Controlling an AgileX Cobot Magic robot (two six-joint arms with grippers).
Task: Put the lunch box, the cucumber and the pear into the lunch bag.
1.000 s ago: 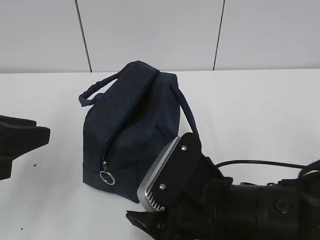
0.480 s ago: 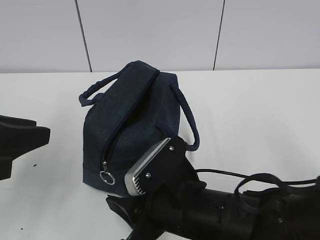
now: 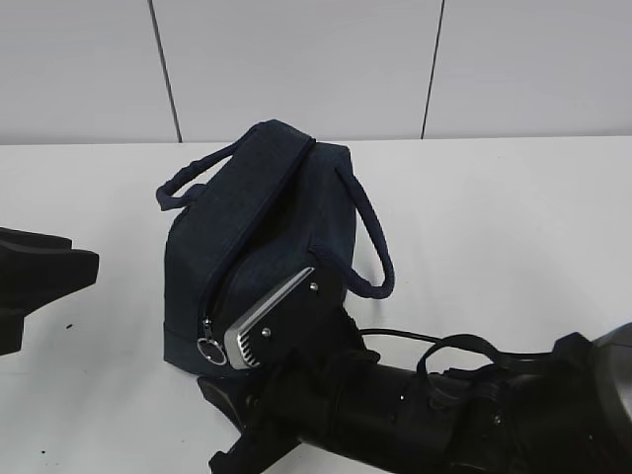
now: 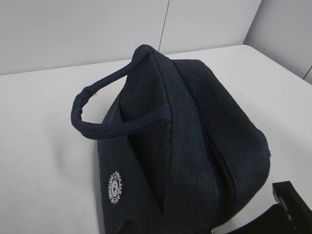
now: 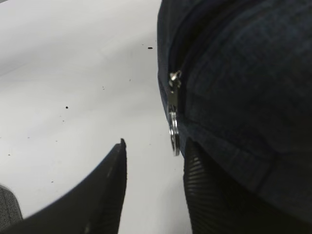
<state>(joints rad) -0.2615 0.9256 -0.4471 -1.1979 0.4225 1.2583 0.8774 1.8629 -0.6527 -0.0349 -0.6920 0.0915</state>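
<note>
Although the lunch bag [image 3: 262, 252] stands on the white table [image 3: 513, 217] with its 2 loop handles up, its top zipper looks mostly shut, with the slider and metal ring pull [image 5: 174, 134] down at the near end of the bag. None of the 3 items to pack, the lunch box, the cucumber or the pear, shows in any view, so whether any is already inside cannot be told; my judgement is that the bag has yet to be opened and the packing is not yet under way.

Low at the bag's near corner, the right gripper [image 5: 153, 187] has its jaws parted, with the ring pull hanging just above the gap and close against the right-hand finger [image 5: 209, 195]; it grasps nothing yet. To the left of the bag and well apart from it, the left gripper [image 3: 39, 281] shows only as a dark shape, and I cannot tell whether its claw is released or clenched. Its wrist view looks onto the bag's side, handle [image 4: 117, 114] and round white logo [image 4: 114, 186].
</note>
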